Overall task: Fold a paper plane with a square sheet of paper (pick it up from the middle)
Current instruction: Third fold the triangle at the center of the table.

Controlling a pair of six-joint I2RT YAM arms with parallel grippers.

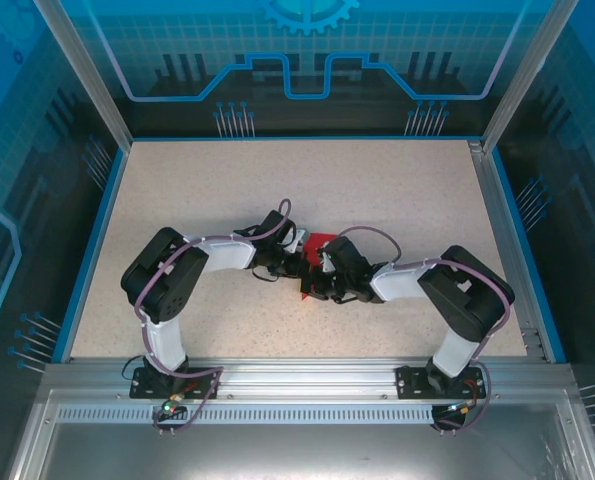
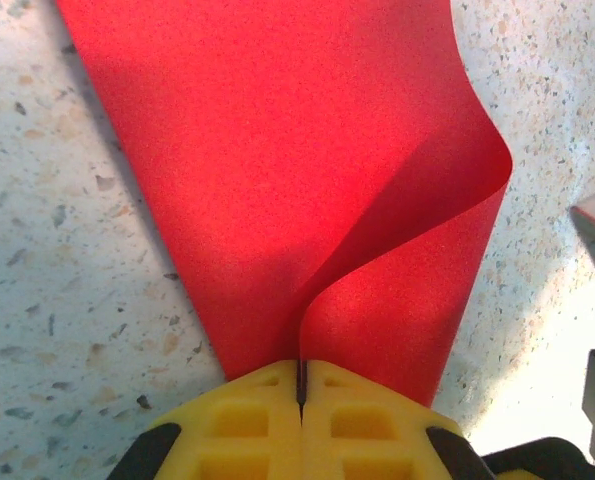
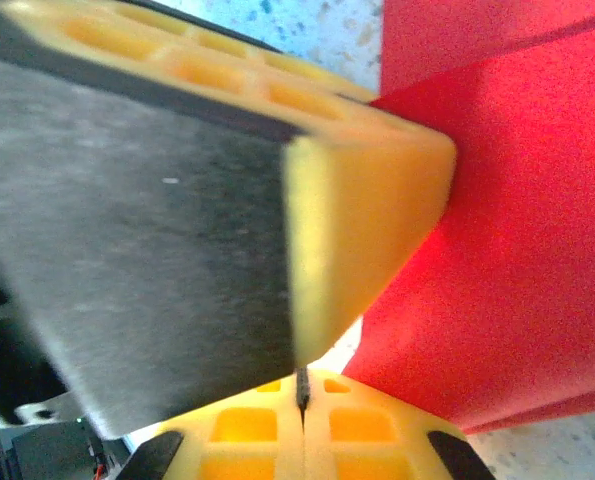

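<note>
Red paper (image 2: 277,180) lies mid table (image 1: 397,200), tapered, one side curling over. No dart yet; I judge most creases are left. My left gripper (image 2: 300,395) is clenched on its near edge. My right gripper (image 3: 302,395) is clenched beside the paper; whether it pinches any, I cannot tell. No readable writing.

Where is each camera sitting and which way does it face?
Top external: above and behind the bases, looking down at the table; left arm and right arm show.
Left wrist: on the left arm, looking along the left gripper, shut on the curled red paper.
Right wrist: on the right arm, past the shut right gripper at another yellow finger.
All share the red paper.
</note>
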